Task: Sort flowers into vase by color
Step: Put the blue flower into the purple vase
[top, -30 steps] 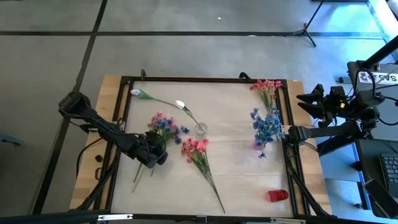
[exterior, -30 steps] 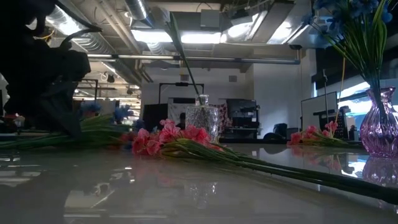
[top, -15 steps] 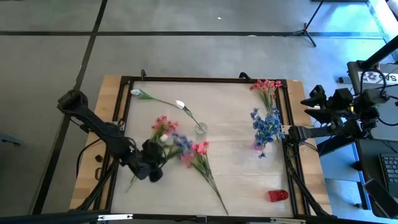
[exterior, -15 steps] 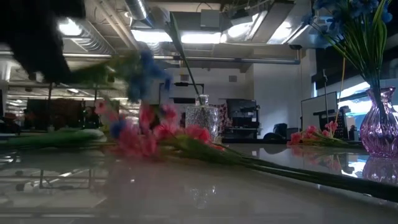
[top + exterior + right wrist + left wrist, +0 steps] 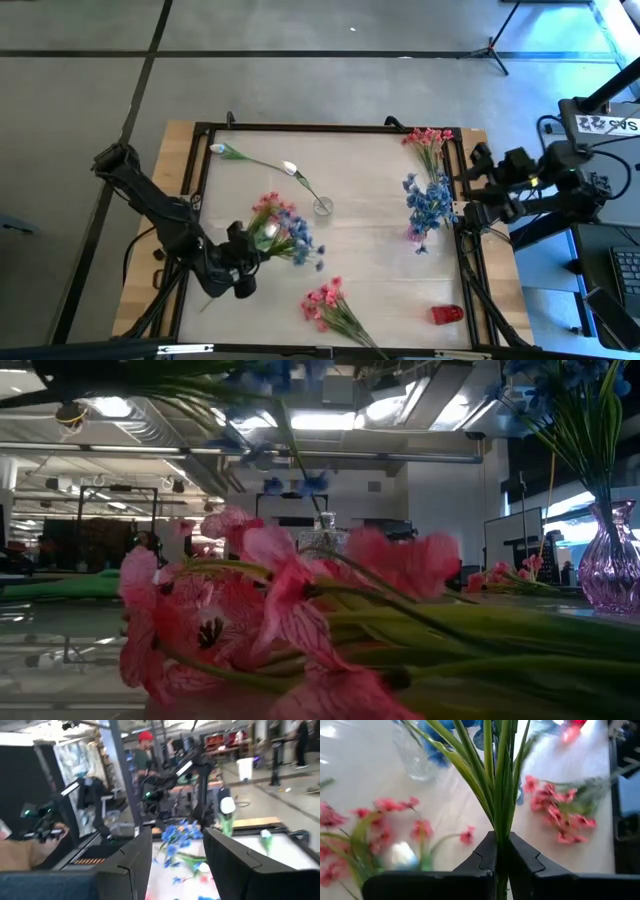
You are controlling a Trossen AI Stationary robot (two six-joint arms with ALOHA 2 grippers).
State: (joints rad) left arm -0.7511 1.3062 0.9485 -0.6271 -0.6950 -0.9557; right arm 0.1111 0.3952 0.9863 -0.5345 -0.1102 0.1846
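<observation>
From above I see my left gripper [image 5: 243,268] low over the desk [image 5: 380,250] near its left front, carrying the blue flowers [image 5: 297,238]. Only my left wrist view shows the jaws pressed together on the green stems [image 5: 497,785]. The pink sprig [image 5: 322,299] lies loose by the front edge; the low view has its veined petals filling the foreground. My right gripper [image 5: 470,176] moves at the right edge, jaws spread. I can read only a few letters, on a white label at the right.

Three pink flower bunches [image 5: 322,301] show, two blue bunches [image 5: 429,201], three white buds [image 5: 289,168], two vases (one clear [image 5: 322,206], one purple [image 5: 610,565]).
</observation>
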